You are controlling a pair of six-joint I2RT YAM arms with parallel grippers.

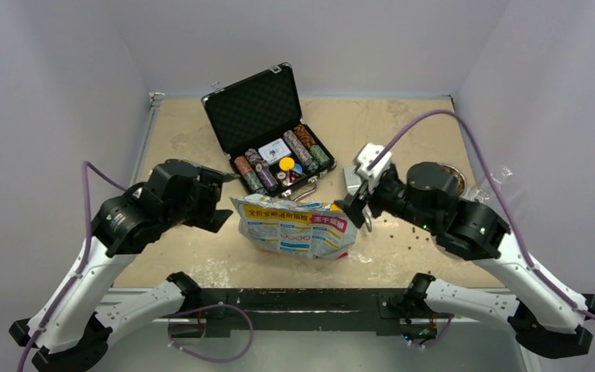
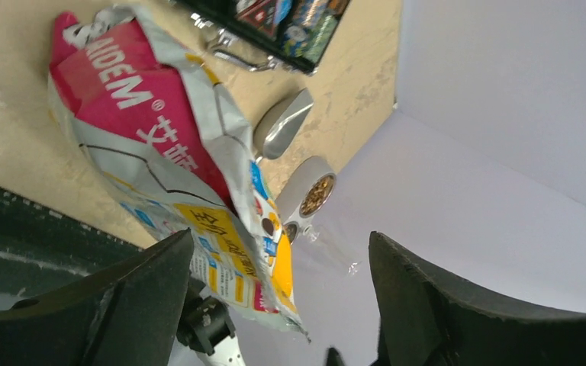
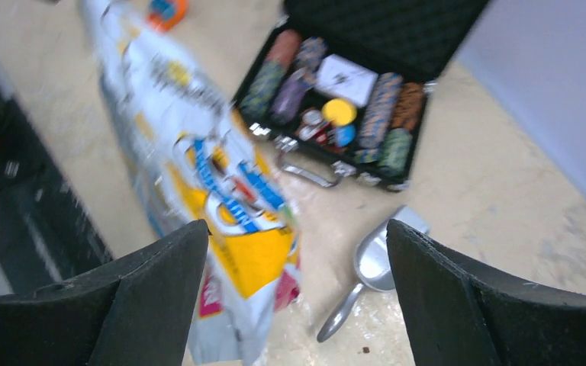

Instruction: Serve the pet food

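Left claw (image 1: 223,200): jaws apart, empty, just beside the bag.
Bag (image 1: 294,225): lay flat on the table (image 1: 403,132) between both claws. It looked crinkly, limp, likely light and slippery, and best pinched at a corner.
Chip case (image 1: 267,116): stood open behind.
Right claw (image 1: 359,211): apart, empty.
Scoop (image 3: 374,259): lay beside it.
Bowl (image 2: 299,183): held kibble (image 2: 317,194), far right.

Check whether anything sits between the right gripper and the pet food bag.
Nothing visible does. The pet food bag lies straight ahead of the open right gripper. The metal scoop lies off to one side of the bag, out of that line.
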